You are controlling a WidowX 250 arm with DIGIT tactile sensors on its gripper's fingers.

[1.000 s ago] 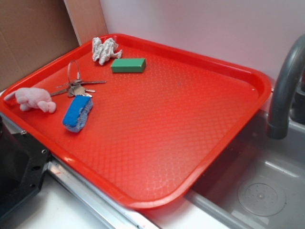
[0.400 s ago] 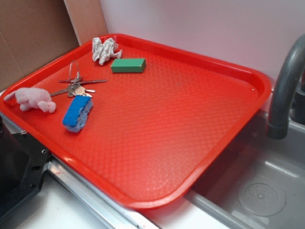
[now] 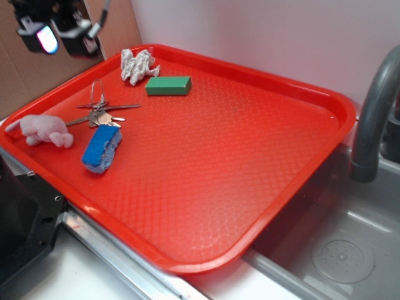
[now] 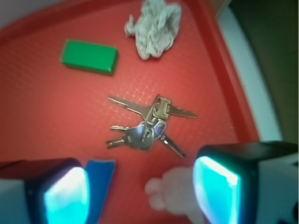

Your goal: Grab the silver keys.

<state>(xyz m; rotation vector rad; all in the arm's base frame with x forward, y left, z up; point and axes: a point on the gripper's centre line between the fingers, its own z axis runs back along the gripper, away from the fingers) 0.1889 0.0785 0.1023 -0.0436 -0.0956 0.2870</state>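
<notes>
I see the end effector (image 4: pixel 140 191) spread wide, empty, above the silver keys (image 3: pixel 100 114) at tray (image 3: pixel 250 156) 9 o'clock. One pink toy (image 3: pixel 40 130), one blue sponge (image 3: pixel 102 148) just beside; one green block (image 3: pixel 168 85), one rag (image 3: pixel 137 64) farther off.

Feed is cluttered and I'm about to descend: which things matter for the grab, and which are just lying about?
For the job: keys; gripper, jaws open above them.
Lying about: green block; grey rag; blue sponge; pink toy; red tray.
</notes>
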